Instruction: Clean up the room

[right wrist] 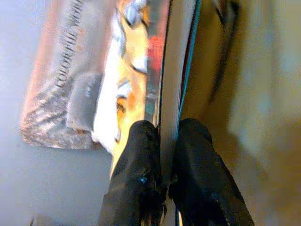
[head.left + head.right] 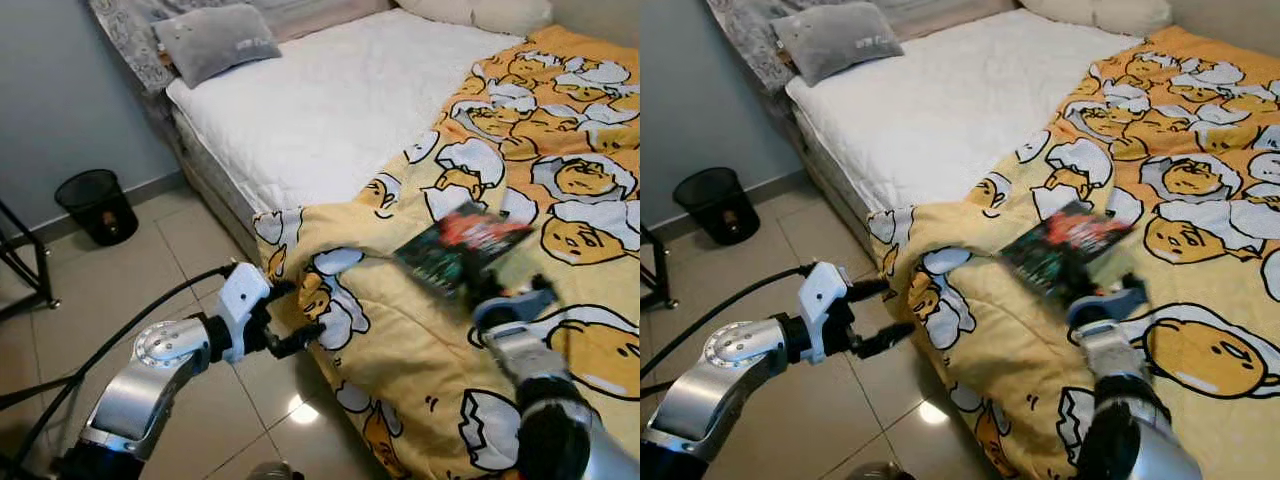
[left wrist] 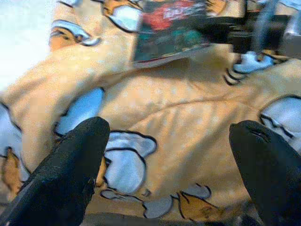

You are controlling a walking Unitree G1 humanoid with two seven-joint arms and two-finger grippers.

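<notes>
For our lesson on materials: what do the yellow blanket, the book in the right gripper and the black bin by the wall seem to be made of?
Yellow blanket: soft printed fabric, matte; it folds and drapes off the bed.
Book: probably paper with a glossy cover; thin page edges show clamped in the right gripper.
Black bin: likely wire mesh, though it is too small to be sure.

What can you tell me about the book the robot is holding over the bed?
The book is thin and flat, with a dark glossy cover printed in red and teal; its picture is blurred. The right pincer is shut on one edge, the two black fingers pressing either side, as the right wrist view shows. It is held tilted above the yellow cartoon-print blanket near the bed's edge. Whether it touches the blanket cannot be told.
</notes>
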